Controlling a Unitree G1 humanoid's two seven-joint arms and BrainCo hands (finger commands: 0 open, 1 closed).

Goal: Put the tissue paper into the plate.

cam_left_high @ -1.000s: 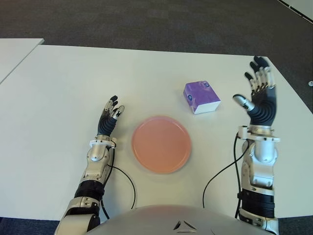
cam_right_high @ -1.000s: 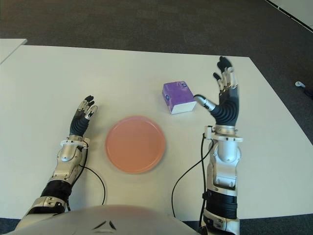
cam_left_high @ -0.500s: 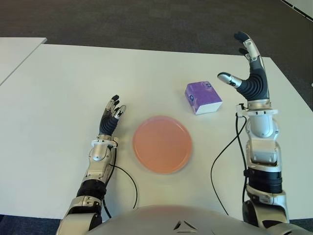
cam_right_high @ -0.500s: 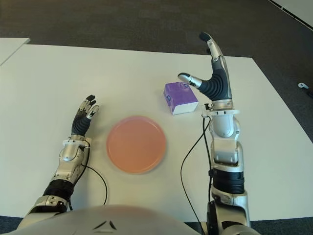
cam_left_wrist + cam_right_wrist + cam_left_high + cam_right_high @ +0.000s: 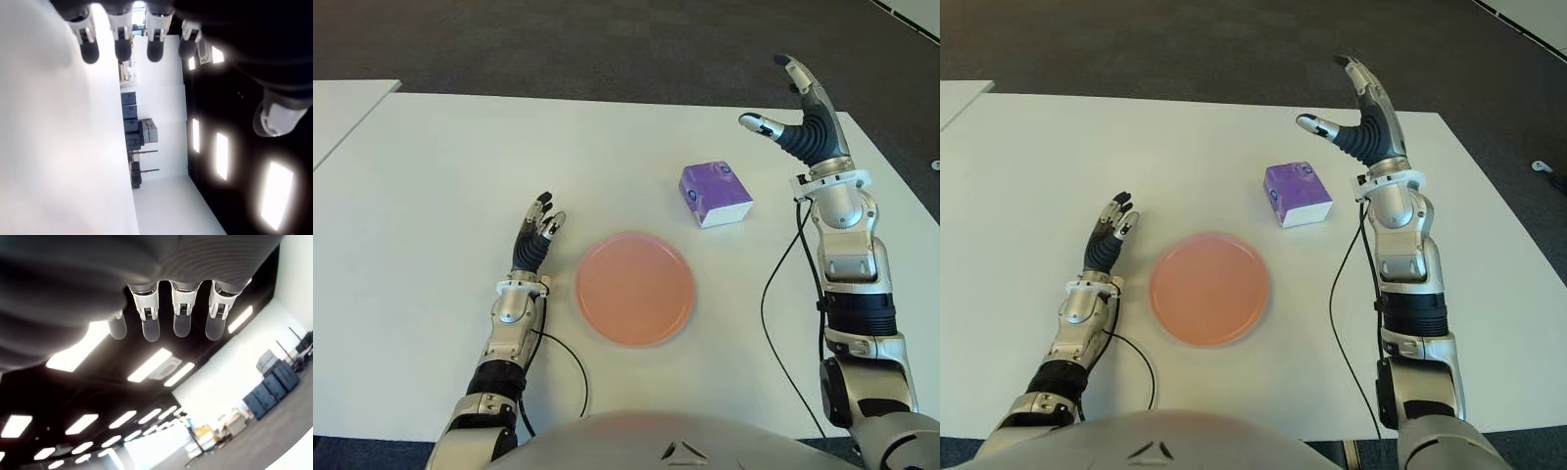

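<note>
On the wide white surface (image 5: 431, 176) I see my left hand (image 5: 534, 233) idle left of the round pink plate (image 5: 634, 289), fingers relaxed. The small purple tissue pack (image 5: 715, 194) lies beyond the plate's right side, nearer my raised right hand (image 5: 800, 127), fingers spread, empty.
</note>
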